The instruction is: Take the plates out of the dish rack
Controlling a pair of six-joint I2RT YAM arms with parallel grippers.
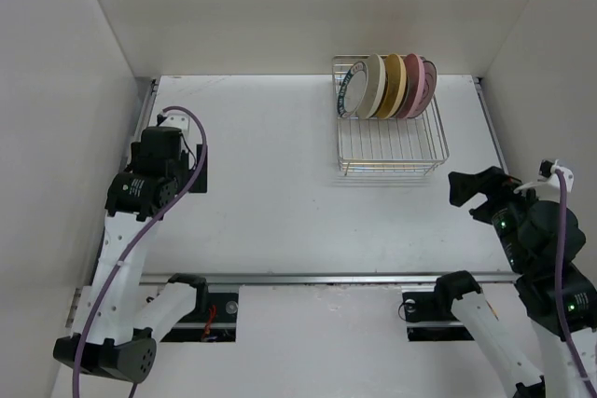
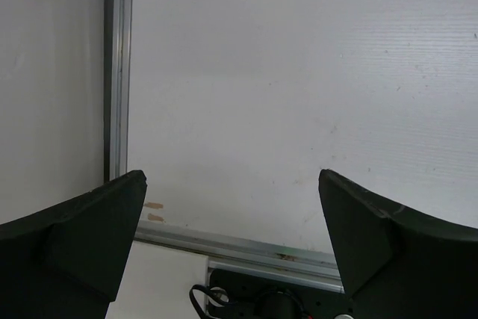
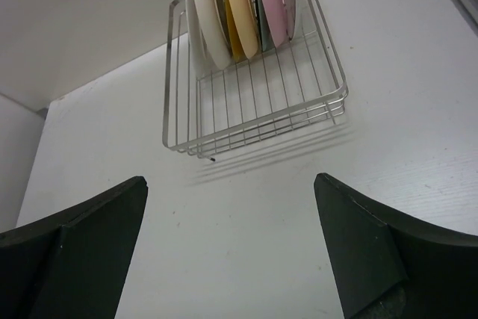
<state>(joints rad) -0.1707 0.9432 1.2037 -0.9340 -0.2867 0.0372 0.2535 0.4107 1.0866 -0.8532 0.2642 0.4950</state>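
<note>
Plates [image 1: 392,86] stand upright in the rack [image 1: 390,168] near the table's [image 1: 280,184] far right corner. Right hand [image 3: 230,184], released and empty, should pinch one rim squarely; left hand [image 2: 231,181] likewise released.

The dish rack [image 1: 392,151] stood at the far right of the table [image 1: 270,184], close to the back wall [image 1: 280,6] and near the right wall [image 1: 541,44]. The plates [image 1: 396,86] stood on edge, packed tightly in its far half, with only slim gaps between them. The near half held just the wire floor, fenced by raised wire sides. Bare table lay between the rack's near side and the right gripper [image 3: 228,184], whose fingers were spread wide. The left gripper [image 2: 231,177], also spread, hung by the left wall [image 1: 56,90] and a metal rail [image 2: 118,72], with a broad bare stretch of table between it and the rack.
</note>
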